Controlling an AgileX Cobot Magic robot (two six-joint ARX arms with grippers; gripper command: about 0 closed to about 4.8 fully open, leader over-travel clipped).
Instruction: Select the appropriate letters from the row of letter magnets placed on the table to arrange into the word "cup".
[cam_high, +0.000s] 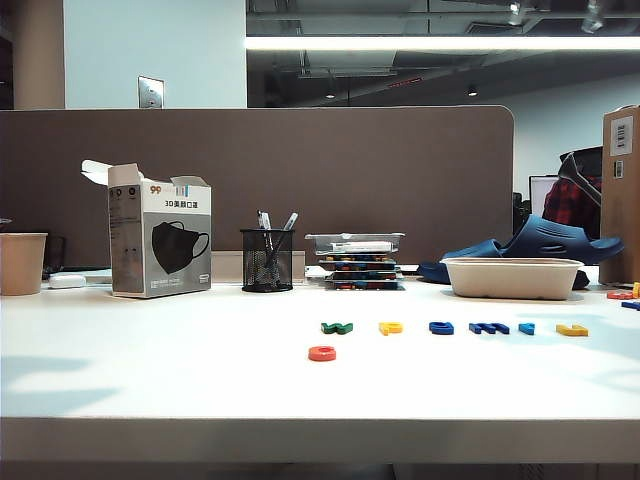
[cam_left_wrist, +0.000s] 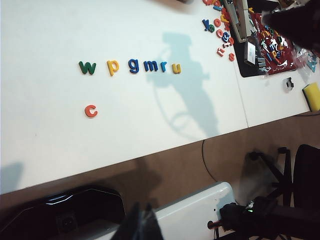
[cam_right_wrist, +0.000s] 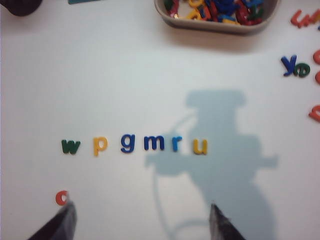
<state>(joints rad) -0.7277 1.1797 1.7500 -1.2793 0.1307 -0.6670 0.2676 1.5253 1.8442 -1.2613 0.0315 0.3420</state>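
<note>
A row of letter magnets lies on the white table (cam_high: 150, 370): green "w" (cam_high: 337, 327), yellow "p" (cam_high: 390, 327), dark blue "g" (cam_high: 441, 327) and "m" (cam_high: 489, 327), light blue "r" (cam_high: 526, 328), yellow "u" (cam_high: 572, 329). The red "c" (cam_high: 322, 352) lies apart, in front of the "w". My right gripper (cam_right_wrist: 141, 212) hovers open above the table on the near side of the row, with "c" (cam_right_wrist: 61, 198) beside one fingertip and "p" (cam_right_wrist: 100, 144) and "u" (cam_right_wrist: 200, 146) ahead. My left gripper (cam_left_wrist: 141, 225) is shut and empty, off the table's front edge. Only my right gripper's fingertips show in the exterior view.
At the back stand a paper cup (cam_high: 22, 262), a mask box (cam_high: 160, 238), a mesh pen cup (cam_high: 267, 260), stacked letter boxes (cam_high: 358, 260) and a beige tray (cam_high: 512, 277). The tray (cam_right_wrist: 215, 25) holds several spare letters. Loose letters (cam_right_wrist: 295, 66) lie beside it.
</note>
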